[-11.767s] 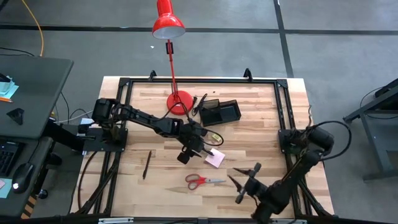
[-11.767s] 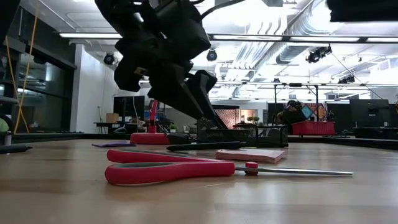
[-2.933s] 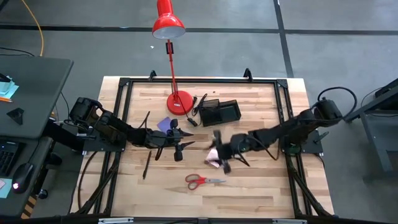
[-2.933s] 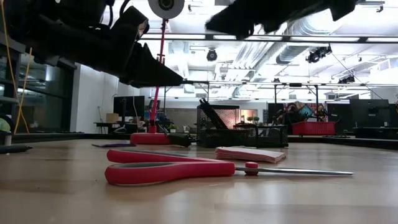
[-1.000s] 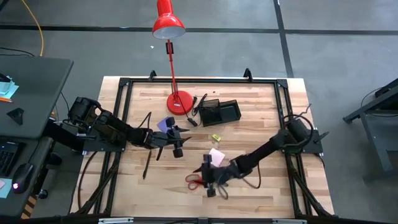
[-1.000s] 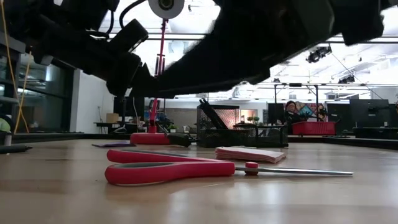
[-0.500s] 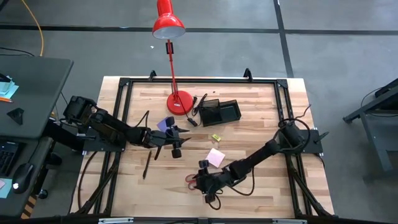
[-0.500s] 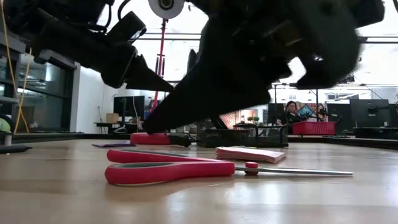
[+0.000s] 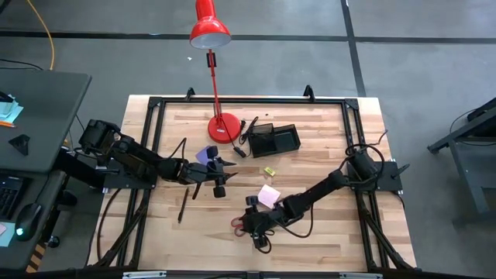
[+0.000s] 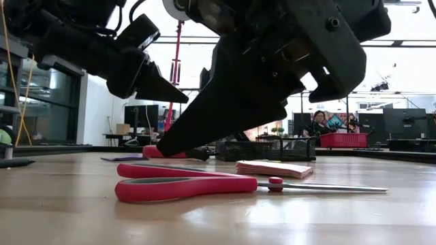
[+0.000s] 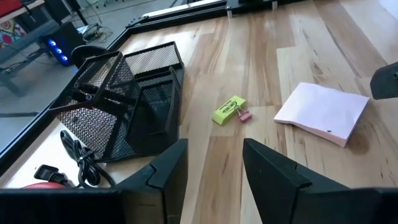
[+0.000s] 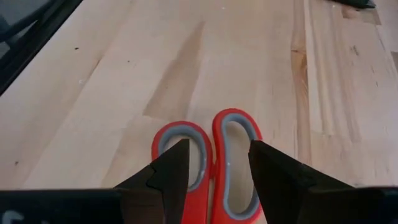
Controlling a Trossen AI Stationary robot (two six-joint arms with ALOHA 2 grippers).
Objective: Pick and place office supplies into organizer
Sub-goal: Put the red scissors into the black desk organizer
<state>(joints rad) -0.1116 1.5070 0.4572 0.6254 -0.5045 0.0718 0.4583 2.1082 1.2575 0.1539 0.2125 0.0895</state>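
Your R gripper (image 12: 214, 165) has dropped over scissors (image 12: 211, 149), fingers spread astride handles, narrowing, not yet gripping. L gripper (image 11: 211, 168) parked, fingers apart, empty.

Lighting was bright and even, from ceiling strip lights (image 10: 109, 39). The low view was backlit: both arms appeared as blurred silhouettes. The desk (image 10: 204, 224) showed soft glare. Shadows were faint.

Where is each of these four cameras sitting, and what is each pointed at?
High: overhead, looking down on table, both arms.
Low: tabletop height, facing scissors, arms above.
Left wrist: on left arm, toward organizer, pink pad; own fingers below.
Right wrist: over scissors' handles; fingers astride.
Shared: low and right wrist both show scissors.
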